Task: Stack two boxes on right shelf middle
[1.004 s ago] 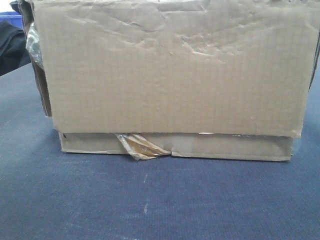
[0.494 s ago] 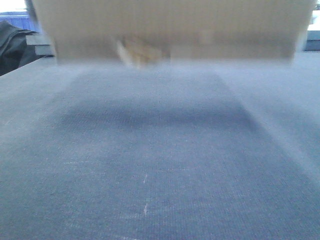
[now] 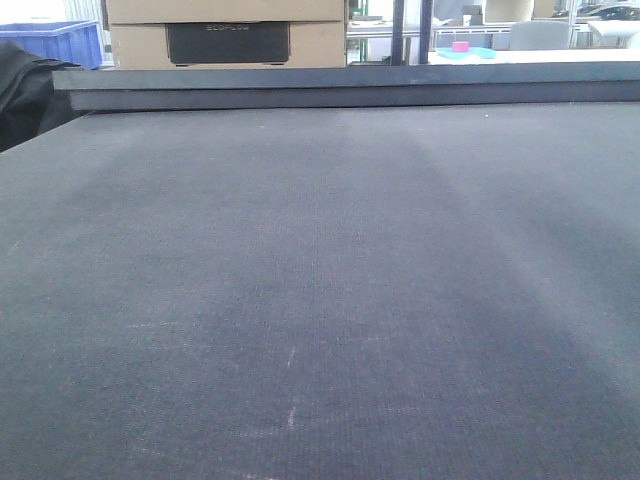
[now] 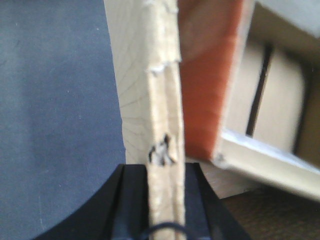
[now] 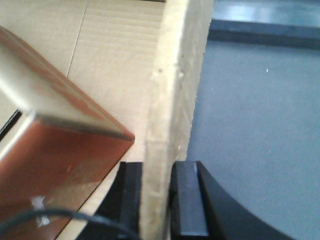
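Both grippers hold one brown cardboard box above the blue-grey table (image 3: pixel 320 300); the front view no longer shows it. In the left wrist view my left gripper (image 4: pixel 166 172) is shut on the box's upright left wall (image 4: pixel 145 85), black fingers (image 4: pixel 132 200) on both sides of the frayed edge. My right gripper (image 5: pixel 159 172) is likewise shut on the right wall (image 5: pixel 175 75). Inside the box a glossy orange-brown flap (image 4: pixel 207 75) (image 5: pixel 50 165) leans over. The shelf is out of view.
Behind the table's raised back edge (image 3: pixel 350 88) stands another cardboard carton (image 3: pixel 135 45) with a dark panel. A blue bin (image 3: pixel 60 40) and a black cloth (image 3: pixel 20 95) are at the far left. A pink object (image 3: pixel 460 45) sits far back right.
The box stood on the table a second ago, filling the front view. It rose, blurred, and has now gone above the frame, leaving the table and background showing.
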